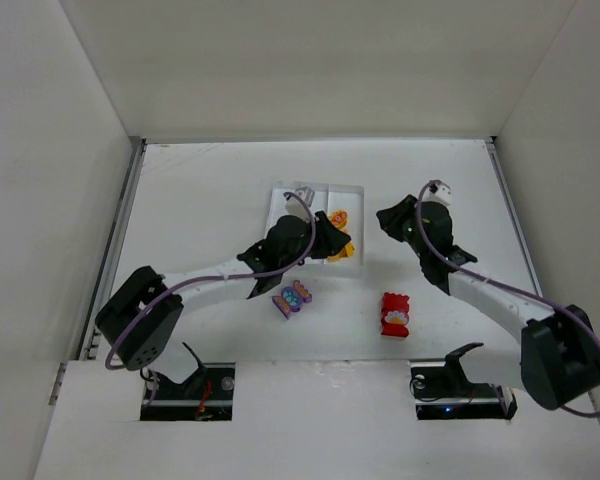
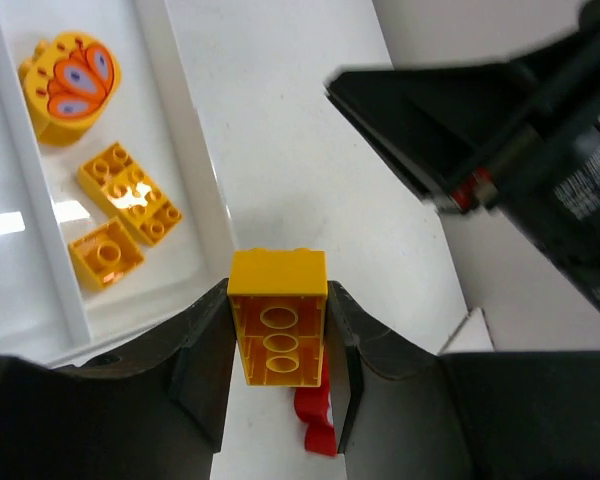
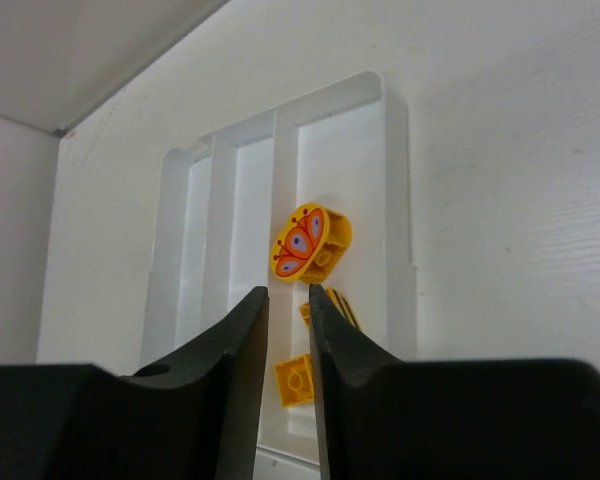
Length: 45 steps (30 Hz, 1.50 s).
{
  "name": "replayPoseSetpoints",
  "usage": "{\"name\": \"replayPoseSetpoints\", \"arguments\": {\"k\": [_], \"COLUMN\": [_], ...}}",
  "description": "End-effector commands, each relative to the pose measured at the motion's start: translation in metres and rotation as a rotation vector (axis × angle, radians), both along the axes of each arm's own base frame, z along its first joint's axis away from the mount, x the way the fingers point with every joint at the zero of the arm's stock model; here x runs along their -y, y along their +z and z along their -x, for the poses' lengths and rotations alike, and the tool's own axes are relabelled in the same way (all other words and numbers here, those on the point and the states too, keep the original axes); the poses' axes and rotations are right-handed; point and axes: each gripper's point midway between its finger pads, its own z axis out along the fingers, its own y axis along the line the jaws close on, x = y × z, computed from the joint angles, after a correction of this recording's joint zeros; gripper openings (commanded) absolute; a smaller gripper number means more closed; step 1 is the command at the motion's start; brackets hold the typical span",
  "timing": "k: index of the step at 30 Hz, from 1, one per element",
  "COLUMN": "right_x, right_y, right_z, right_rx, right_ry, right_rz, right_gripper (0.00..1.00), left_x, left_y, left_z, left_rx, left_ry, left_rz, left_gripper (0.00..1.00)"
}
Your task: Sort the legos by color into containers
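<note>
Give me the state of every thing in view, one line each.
Left gripper: shut on the yellow brick.
Yellow brick: held between the fingers, above the tray, not yet in it.
Right gripper: shut, nothing held.
Tray: right compartment holds yellow pieces; the other two look empty where visible.
Purple lego: loose on the table, unsorted.
Red lego: loose on the table, unsorted.
</note>
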Motion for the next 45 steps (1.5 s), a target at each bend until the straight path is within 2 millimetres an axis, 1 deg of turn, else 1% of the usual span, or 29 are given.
{"name": "replayPoseSetpoints", "arguments": {"k": [1,3,5,9,12,14,17,19,21,23,26,28,30,33,37,39,42,43,45], "right_x": [0.031,0.045,0.056,0.069,0.07,0.067,0.064,0.065,0.066,0.066,0.066,0.068,0.069,0.073,0.071,0.072,0.07,0.067,0.061], "right_y": [0.007,0.007,0.007,0.008,0.009,0.008,0.007,0.012,0.014,0.015,0.014,0.012,0.009,0.007,0.006,0.004,0.002,0.0,-0.009], "right_z": [0.015,0.027,0.036,0.048,0.051,0.051,0.05,0.051,0.053,0.054,0.055,0.055,0.054,0.053,0.061,0.069,0.085,0.09,0.101], "right_rx": [0.032,0.033,0.039,0.069,0.084,0.087,0.092,0.108,0.119,0.123,0.119,0.112,0.099,0.086,0.076,0.063,0.03,0.01,-0.045], "right_ry": [-0.093,-0.132,-0.158,-0.176,-0.172,-0.159,-0.149,-0.152,-0.15,-0.149,-0.152,-0.158,-0.164,-0.189,-0.189,-0.19,-0.175,-0.161,-0.128], "right_rz": [-0.003,0.017,0.032,0.028,0.014,0.01,0.002,-0.001,-0.007,-0.01,-0.007,0.001,0.011,0.027,0.046,0.061,0.087,0.098,0.129], "right_gripper": [0.27,0.28,0.33,0.4,0.42,0.42,0.43,0.46,0.51,0.58,0.65,0.68,0.7,0.72,0.75,0.74,0.65,0.59,0.45], "left_x": [0.009,0.016,0.022,0.034,0.038,0.041,0.047,0.048,0.048,0.05,0.049,0.05,0.051,0.054,0.056,0.052,0.041,0.035,0.022], "left_y": [0.003,-0.007,-0.02,-0.04,-0.047,-0.05,-0.051,-0.054,-0.056,-0.058,-0.061,-0.058,-0.053,-0.046,-0.039,-0.029,-0.013,-0.01,-0.004], "left_z": [-0.024,-0.037,-0.051,-0.076,-0.094,-0.106,-0.12,-0.129,-0.135,-0.141,-0.148,-0.149,-0.147,-0.142,-0.137,-0.132,-0.123,-0.118,-0.107], "left_rx": [0.072,0.078,0.077,0.099,0.117,0.124,0.132,0.14,0.132,0.131,0.13,0.13,0.134,0.138,0.129,0.136,0.15,0.144,0.125], "left_ry": [0.051,0.06,0.068,0.061,0.075,0.078,0.07,0.072,0.074,0.075,0.084,0.086,0.081,0.06,0.043,0.048,0.072,0.084,0.111], "left_rz": [-0.141,-0.222,-0.301,-0.445,-0.513,-0.536,-0.55,-0.571,-0.584,-0.589,-0.604,-0.595,-0.578,-0.549,-0.503,-0.481,-0.445,-0.427,-0.383], "left_gripper": [0.11,0.11,0.11,0.12,0.12,0.13,0.14,0.15,0.16,0.2,0.32,0.39,0.44,0.49,0.5,0.5,0.49,0.49,0.47]}}
